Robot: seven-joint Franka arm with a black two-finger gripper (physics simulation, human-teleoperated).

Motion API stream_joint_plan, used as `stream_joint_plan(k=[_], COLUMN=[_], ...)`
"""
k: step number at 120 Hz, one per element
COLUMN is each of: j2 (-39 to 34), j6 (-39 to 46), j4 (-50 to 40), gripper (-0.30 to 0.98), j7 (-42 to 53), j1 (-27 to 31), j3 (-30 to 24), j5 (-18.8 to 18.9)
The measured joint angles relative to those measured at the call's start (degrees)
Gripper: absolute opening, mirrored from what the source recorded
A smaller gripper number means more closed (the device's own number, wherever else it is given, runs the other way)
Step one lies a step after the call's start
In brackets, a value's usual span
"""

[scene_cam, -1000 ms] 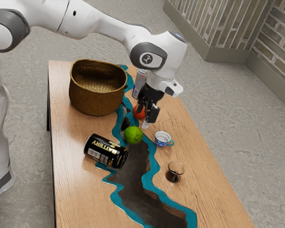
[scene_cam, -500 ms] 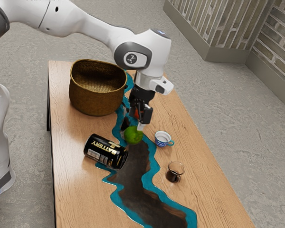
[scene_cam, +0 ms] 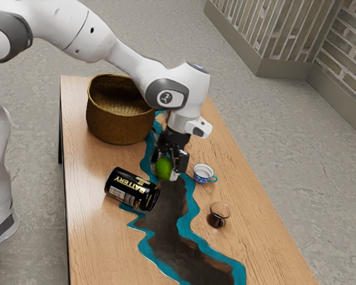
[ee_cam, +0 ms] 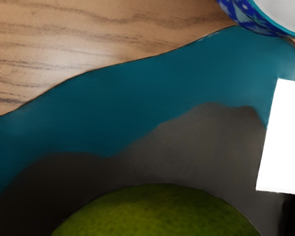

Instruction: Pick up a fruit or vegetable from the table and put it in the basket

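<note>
Lime (scene_cam: 164, 169) is low in my gripper (scene_cam: 165, 174), on or just above the dark strip (scene_cam: 169, 222) of the tabletop. Change from the last frame: hand has come down onto it — gripper was above the lime, now it's around the lime's upper part. Basket (scene_cam: 118, 127), battery can (scene_cam: 132, 189), cup (scene_cam: 203, 173) and glass (scene_cam: 219, 215) sit where they were.

Grip state: can't tell whether it's clamped on the lime or still loose around it. Wrist view has the lime's rounded top right under the hand, cup off to one side of it.

Clearances, exterior view: cup is near the gripper on the right, handle pointing away. Battery can lies on its side just to the lower left of the lime, small gap. Glass is further off, lower right.

Basket stands upper left, mouth up — the arm (scene_cam: 130, 59) crosses in front of its right rim. Bare wood between basket and can, more out to the table's (scene_cam: 83, 237) left edge. Right of cup and glass, bare wood runs to the right edge. Lime is well inside both edges.
</note>
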Motion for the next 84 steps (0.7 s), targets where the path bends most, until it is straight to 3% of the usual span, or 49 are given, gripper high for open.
stream_joint_plan(k=[23,42,49,64,75,84], j2=[1.63,1.53,0.92,0.45,-0.75,-2.15], j6=[3.38,4.42,4.49,4.15,2.90,-0.77], j4=[-0.57,-1.40,-1.31,-1.13,-0.74,2.01], gripper=[0.70,0.90,0.72,0.46,0.35,0.35], j7=[0.04,0.06,0.05,-0.44,-1.11,-2.25], j1=[0.04,1.47,1.43,0.14,0.02,0.43], j3=[0.00,-0.04,-0.13,-0.90,-0.99,-0.98], j5=[-0.82,-1.53,-1.56,-0.93,-0.41,0.78])
